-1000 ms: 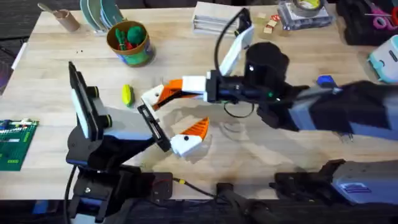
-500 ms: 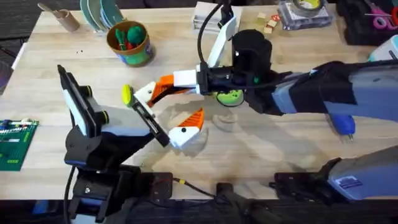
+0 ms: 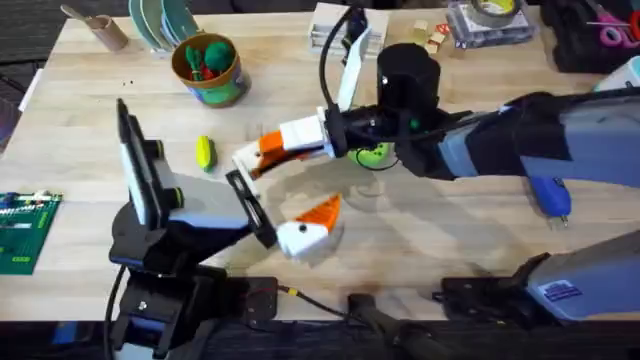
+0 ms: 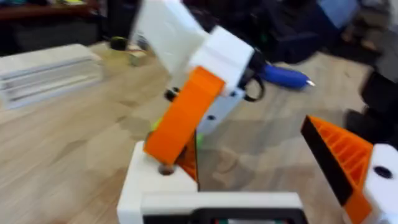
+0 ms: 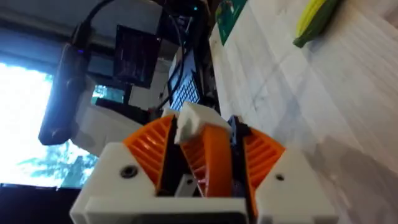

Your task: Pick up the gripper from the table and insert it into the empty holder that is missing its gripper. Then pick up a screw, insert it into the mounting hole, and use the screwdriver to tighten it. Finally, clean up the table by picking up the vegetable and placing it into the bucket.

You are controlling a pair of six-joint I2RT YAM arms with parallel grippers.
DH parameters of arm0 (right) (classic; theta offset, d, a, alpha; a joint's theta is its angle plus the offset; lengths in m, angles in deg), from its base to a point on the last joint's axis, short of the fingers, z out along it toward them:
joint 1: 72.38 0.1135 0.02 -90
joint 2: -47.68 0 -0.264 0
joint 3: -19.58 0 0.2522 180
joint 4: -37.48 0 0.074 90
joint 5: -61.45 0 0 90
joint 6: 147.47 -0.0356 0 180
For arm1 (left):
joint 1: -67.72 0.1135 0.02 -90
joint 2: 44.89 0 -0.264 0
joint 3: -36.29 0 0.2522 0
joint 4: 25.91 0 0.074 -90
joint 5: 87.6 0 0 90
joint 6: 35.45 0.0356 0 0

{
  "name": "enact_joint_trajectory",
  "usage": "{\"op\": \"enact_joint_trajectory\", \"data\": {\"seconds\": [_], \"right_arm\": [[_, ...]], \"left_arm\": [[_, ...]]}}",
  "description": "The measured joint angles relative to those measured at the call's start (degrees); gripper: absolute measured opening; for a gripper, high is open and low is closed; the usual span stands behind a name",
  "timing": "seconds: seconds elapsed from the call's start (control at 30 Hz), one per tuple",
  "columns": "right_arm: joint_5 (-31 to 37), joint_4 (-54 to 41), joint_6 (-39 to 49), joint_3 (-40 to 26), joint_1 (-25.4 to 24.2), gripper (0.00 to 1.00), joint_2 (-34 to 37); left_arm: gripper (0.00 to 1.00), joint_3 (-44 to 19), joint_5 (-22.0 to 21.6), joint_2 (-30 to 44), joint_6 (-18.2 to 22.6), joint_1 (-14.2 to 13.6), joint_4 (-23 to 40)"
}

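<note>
The orange gripper fin point(image 3: 270, 143) point(image 4: 181, 117) point(image 5: 211, 155) is pinched in my right gripper point(image 3: 265, 150) point(image 5: 208, 146), which is shut on it. The fin leans down against the plain white holder point(image 3: 243, 158) point(image 4: 155, 186), the bare finger of my left gripper point(image 3: 280, 195) point(image 4: 249, 165). That gripper is open, its other finger carrying an orange ribbed pad point(image 3: 318, 212). The yellow-green vegetable point(image 3: 204, 152) point(image 5: 317, 18) lies left of the holder. Behind it stands the bucket point(image 3: 208, 68). The blue screwdriver point(image 3: 548, 192) point(image 4: 283, 74) rests at the right.
A bright-green disc point(image 3: 372, 153) lies under the right arm. A green circuit board point(image 3: 20, 230) sits at the left edge. Plates point(image 3: 160, 20), a flat white stack point(image 3: 345, 25) and a box with a tape roll point(image 3: 490, 20) line the back.
My right gripper with the orange fin first reached left, then drew back a little to the right. My left arm shifted slightly right. The right arm has pulled back, uncovering the screwdriver.
</note>
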Motion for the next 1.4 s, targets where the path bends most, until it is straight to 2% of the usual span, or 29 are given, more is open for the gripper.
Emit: {"op": "enact_joint_trajectory", "data": {"seconds": [0.1, 0.13, 0.17, 0.37, 0.4, 0.6, 0.67, 0.9, 1.03, 1.07, 1.2, 1.3, 1.4], "right_arm": [[-3.0, 0.0, -0.1, -0.1, -0.2, 0.692, 0.3], [-4.8, -0.1, -0.3, -0.1, -1.5, 0.886, 0.6], [-5.2, -0.1, -0.3, -0.1, -2.1, 0.931, 0.7], [-5.8, -0.1, -0.1, -0.2, -5.9, 0.949, 0.7], [-4.5, 0.0, 1.9, -0.3, -8.7, 0.951, 0.7], [0.3, -2.7, 8.4, -2.7, -14.7, 0.956, 0.4], [2.6, -7.2, 11.2, -4.4, -16.6, 0.956, -0.4], [12.5, -33.9, 25.4, -10.8, -22.2, 0.959, -5.1], [21.1, -50.3, 35.8, -14.9, -21.6, 0.960, -9.9], [30.7, -60.3, 42.6, -17.2, -18.5, 0.959, -14.1], [40.7, -69.4, 47.2, -18.3, -13.8, 0.960, -16.9], [44.4, -75.0, 48.8, -18.3, -11.3, 0.959, -16.7], [46.1, -76.5, 49.7, -18.3, -10.4, 0.959, -15.8]], "left_arm": [[0.992, 0.0, 3.2, 0.0, 0.7, -1.3, 0.2], [0.992, 0.0, 4.5, 0.0, 0.9, -1.3, 0.4], [0.993, 0.0, 4.7, 0.0, 1.0, -1.3, 0.4], [0.993, 0.0, 5.4, 0.0, 1.0, -1.3, 0.5], [0.992, 0.0, 5.5, 0.0, 1.0, -1.3, 0.6], [0.993, 0.0, 5.2, 0.0, 1.0, -1.3, 0.5], [0.993, 0.0, 4.8, 0.0, 1.0, -1.3, 0.5], [0.993, 0.0, 4.1, 0.0, 1.2, -1.3, 0.5], [0.993, 0.0, 4.1, 0.0, 1.2, -1.3, 0.5], [0.993, 0.0, 4.1, 0.0, 1.2, -1.3, 0.5], [0.993, 0.0, 4.1, 0.0, 1.2, -1.3, 0.5], [0.993, 0.0, 4.1, 0.0, 1.2, -1.3, 0.5], [0.993, 0.0, 4.1, 0.0, 1.2, -1.3, 0.5]]}}
